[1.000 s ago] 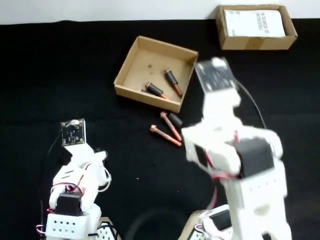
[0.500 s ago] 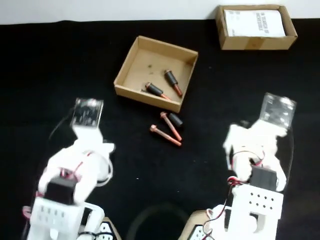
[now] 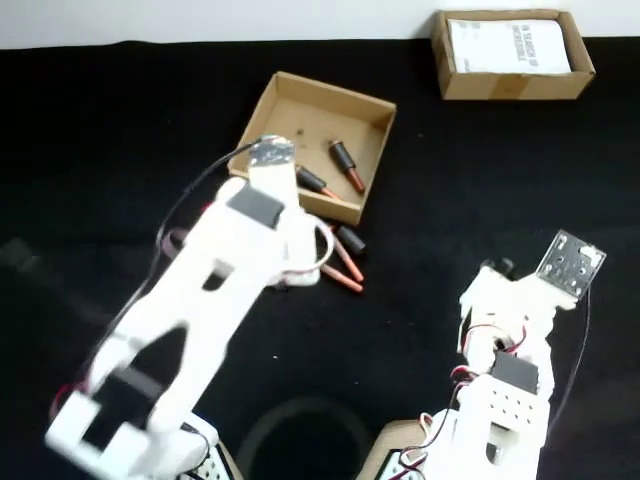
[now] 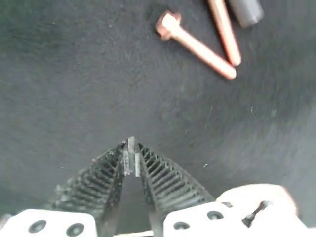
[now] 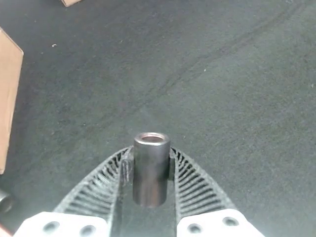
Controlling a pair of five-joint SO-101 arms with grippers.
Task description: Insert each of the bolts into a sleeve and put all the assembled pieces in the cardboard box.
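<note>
The right jaws are clenched on a dark sleeve, which stands upright between them above the black bench. The left jaws are pressed together at the tips and carry nothing. Just beyond these tips, two copper bolts lie flat on the bench with their thin ends close together, and a loose sleeve lies just beside the second bolt.

From above, the left arm stretches over the middle of the bench and its front end covers part of the bolts. The right arm is folded at about 4 o'clock. The open cardboard box is at about 12 o'clock from the bolts. It holds two assembled pieces, the second one partly hidden by the left arm. A smaller box with a paper sheet stands at 1 o'clock.
</note>
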